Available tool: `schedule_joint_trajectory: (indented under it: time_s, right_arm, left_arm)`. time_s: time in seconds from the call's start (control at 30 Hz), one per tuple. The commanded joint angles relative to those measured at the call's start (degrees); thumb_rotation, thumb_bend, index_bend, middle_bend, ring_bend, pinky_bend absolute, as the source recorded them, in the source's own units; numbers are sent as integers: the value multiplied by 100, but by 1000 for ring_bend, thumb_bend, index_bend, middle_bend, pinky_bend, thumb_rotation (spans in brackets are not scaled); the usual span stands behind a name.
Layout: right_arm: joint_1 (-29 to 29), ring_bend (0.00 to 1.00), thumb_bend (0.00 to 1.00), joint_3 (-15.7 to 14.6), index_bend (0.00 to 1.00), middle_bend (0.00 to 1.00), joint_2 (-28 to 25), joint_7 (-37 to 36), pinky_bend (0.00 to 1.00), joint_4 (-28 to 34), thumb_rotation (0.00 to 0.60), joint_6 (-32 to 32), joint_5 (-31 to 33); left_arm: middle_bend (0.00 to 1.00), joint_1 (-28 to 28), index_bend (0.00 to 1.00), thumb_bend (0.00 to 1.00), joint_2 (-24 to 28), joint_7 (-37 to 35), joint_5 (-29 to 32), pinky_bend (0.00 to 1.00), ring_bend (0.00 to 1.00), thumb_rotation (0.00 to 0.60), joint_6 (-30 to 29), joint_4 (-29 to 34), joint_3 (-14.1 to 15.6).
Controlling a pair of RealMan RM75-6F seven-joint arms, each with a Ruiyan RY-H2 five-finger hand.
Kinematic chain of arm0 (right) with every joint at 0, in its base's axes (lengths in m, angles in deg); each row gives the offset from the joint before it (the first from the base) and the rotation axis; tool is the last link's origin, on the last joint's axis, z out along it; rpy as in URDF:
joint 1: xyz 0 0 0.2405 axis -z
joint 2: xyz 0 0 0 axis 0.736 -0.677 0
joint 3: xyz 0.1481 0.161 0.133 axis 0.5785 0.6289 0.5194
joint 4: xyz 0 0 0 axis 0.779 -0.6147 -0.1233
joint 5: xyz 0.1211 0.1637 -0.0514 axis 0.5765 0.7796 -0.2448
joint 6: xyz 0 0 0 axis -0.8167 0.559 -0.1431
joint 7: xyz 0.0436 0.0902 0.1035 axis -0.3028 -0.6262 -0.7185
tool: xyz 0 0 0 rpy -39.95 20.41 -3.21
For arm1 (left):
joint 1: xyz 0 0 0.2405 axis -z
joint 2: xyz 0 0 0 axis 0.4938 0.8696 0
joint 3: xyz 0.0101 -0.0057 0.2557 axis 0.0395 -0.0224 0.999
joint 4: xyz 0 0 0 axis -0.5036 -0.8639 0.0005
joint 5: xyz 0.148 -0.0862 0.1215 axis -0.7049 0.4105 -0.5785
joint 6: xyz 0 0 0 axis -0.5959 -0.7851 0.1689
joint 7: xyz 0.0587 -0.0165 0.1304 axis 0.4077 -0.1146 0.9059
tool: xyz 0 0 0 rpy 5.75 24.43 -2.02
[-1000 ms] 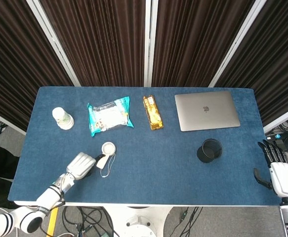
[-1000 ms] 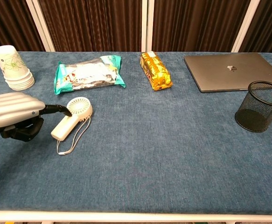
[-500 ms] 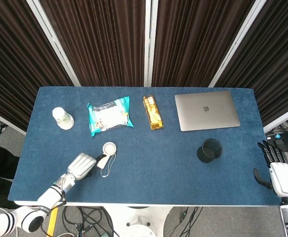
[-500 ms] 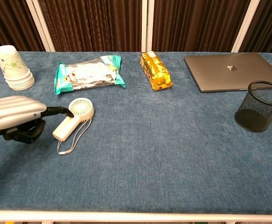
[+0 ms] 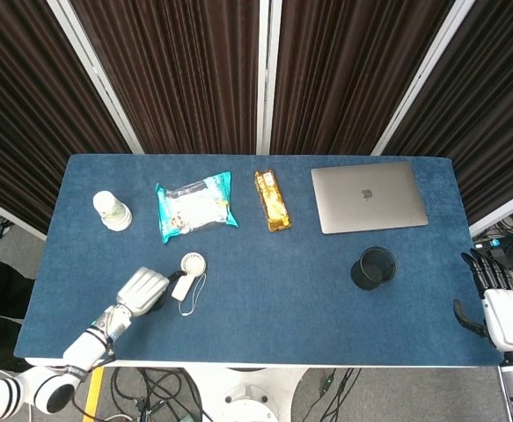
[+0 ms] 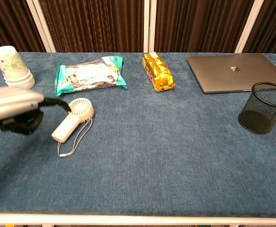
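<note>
A small white handheld fan [image 5: 188,273] with a wrist cord lies flat near the front left of the blue table [image 5: 274,299]. My left hand [image 5: 142,291] hovers just left of it, holding nothing. In the chest view the left hand [image 6: 12,107] stretches dark fingertips [image 6: 62,104] to the rim of the fan [image 6: 73,119]; I cannot tell whether they touch it. My right hand [image 5: 507,314] hangs off the table's right edge with fingers apart and empty, nearest a black mesh cup [image 5: 373,268]. The chest view does not show the right hand.
A stack of paper cups [image 5: 112,211] stands at the far left. A teal snack packet [image 5: 194,207], an orange snack bar [image 5: 272,200] and a closed grey laptop [image 5: 368,195] lie along the back. In the chest view the mesh cup [image 6: 264,108] stands at the right.
My left hand has risen a little beside the fan, fingertips still at its rim. The fan has shifted only slightly. The right hand has not moved.
</note>
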State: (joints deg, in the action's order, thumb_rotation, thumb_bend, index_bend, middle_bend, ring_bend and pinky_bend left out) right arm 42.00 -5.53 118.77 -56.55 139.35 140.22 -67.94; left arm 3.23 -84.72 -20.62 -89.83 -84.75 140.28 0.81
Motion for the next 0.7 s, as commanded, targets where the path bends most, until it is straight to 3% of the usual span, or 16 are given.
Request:
schedule_joint_trajectory:
  time_s: [0.03,0.23,0.33,0.43,0.53,0.7]
  right_arm:
    - [9,0,366,-3,0,0,-8,-19,0,-5,600,18,-15]
    - [20,0,366,-8,0,0,-41,-105,0,-10,600,70,-90]
    - [26,0,367,-4,0,0,-36,-108,0,-49,600,156,-180]
    - [30,0,367,5,0,0,14,-38,0,-110,600,256,-269]
    - [53,0,367,-11,0,0,111,75,0,-212,600,372,-373]
    - [90,0,364,-55,0,0,248,91,0,-365,600,449,-444]
  left_arm:
    - [897,-57,186,892,207,37,-6,859,865,600,-208,225,-90]
    - [871,-366,186,890,660,-153,-110,856,859,600,-889,576,-174]
    - [765,-716,186,841,859,-504,-354,802,760,600,-1592,558,-181]
    - [545,-1110,184,709,1047,-724,-504,661,496,600,-2308,418,-182]
    - [342,-1420,172,527,1321,-1035,-434,495,268,600,-2662,391,-176]
    - [149,-1813,163,260,1594,-1167,-332,240,65,600,-3102,239,-188]
